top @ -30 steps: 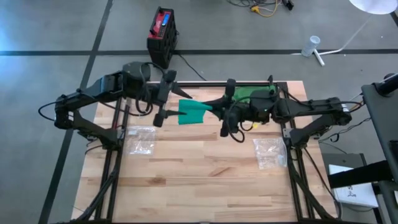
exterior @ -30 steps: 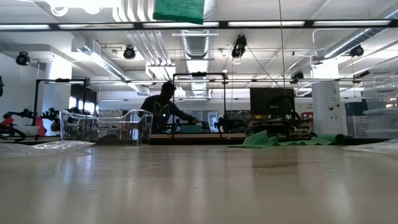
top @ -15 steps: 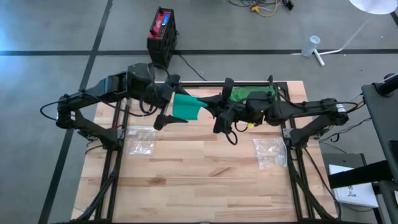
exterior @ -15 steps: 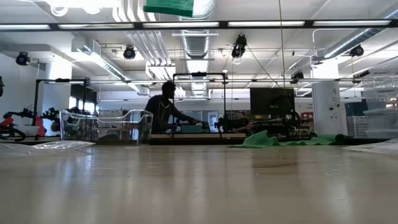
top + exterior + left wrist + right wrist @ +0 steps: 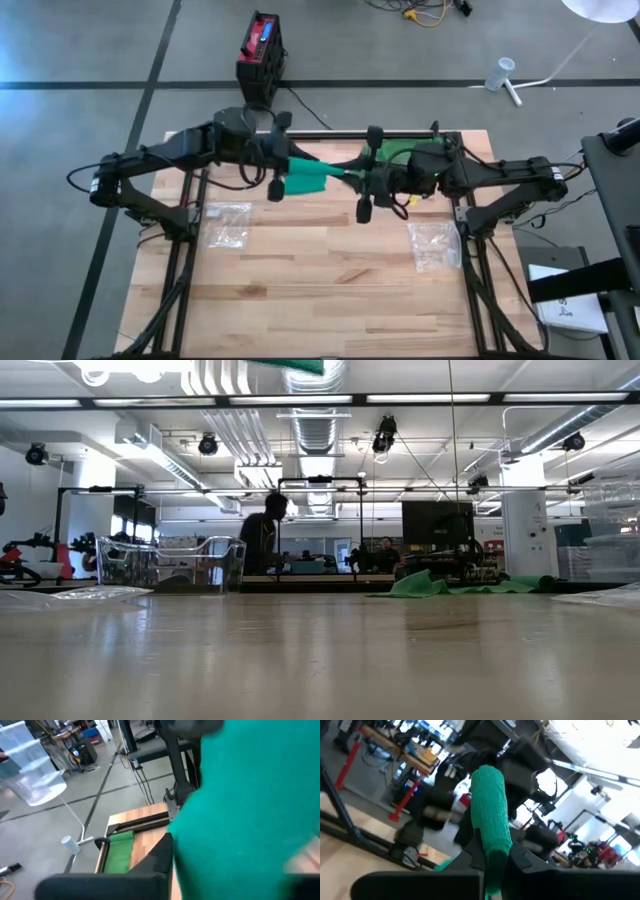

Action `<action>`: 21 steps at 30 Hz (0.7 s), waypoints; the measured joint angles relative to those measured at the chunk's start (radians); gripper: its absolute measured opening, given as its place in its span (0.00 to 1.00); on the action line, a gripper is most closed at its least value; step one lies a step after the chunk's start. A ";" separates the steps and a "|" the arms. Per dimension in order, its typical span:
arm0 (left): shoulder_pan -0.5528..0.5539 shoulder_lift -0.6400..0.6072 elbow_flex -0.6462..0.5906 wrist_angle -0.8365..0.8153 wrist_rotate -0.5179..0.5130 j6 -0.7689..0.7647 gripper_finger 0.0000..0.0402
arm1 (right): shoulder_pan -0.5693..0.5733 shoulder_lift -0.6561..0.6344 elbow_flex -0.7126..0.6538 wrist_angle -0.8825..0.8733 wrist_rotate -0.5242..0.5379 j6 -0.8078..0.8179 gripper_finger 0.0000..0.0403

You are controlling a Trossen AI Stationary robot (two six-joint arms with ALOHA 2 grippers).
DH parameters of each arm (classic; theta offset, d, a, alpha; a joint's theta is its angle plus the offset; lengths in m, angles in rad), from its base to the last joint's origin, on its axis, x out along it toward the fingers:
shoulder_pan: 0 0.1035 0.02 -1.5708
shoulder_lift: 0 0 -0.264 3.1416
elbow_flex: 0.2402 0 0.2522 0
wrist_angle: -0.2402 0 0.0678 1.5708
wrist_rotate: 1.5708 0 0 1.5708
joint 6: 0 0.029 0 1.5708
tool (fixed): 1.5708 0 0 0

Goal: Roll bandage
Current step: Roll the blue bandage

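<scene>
A green bandage (image 5: 310,177) hangs high above the table's far middle, stretched between my two grippers. My left gripper (image 5: 284,172) is shut on its wide left end, and my right gripper (image 5: 350,174) is shut on its narrow right end. In the right wrist view the bandage (image 5: 490,805) is a rolled tube standing up out of my fingers. In the left wrist view the bandage (image 5: 250,805) fills the right half of the picture and hides one of my own fingers. The low view catches only the bandage's lower edge (image 5: 300,365) at the top. My left gripper holds the bandage's wide left end (image 5: 294,175), coming level from the table's left. The cloth hides one of the fingers, so layers and depth do not show. My right gripper pinches the rolled bandage's lower end (image 5: 494,851) between its two fingers (image 5: 472,852), coming level from the table's right. The bandage is lifted clear.
A heap of green cloth (image 5: 412,154) lies at the table's far right, also seen low across the table (image 5: 430,584). Two clear plastic bags lie on the wood, one left (image 5: 226,222) and one right (image 5: 434,246). A red and black box (image 5: 262,50) stands on the floor beyond.
My left gripper has stood wide open beside the bandage's left end, then gone toward the table's right edge and down and shut on that end. My right gripper has rolled about its own line. The bandage, a flat flap before, now looks narrower and more rolled.
</scene>
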 joint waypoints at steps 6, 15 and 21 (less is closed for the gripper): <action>0.024 -0.011 -0.122 0.142 0.000 0.006 0.01 | -0.004 -0.029 -0.003 0.003 0.004 0.108 0.03; 0.025 -0.048 -0.222 0.287 -0.001 -0.019 0.00 | -0.018 -0.081 -0.003 0.015 0.139 0.178 0.03; 0.017 -0.053 -0.247 0.354 -0.001 -0.014 0.00 | -0.054 -0.006 -0.005 0.088 0.163 0.085 0.03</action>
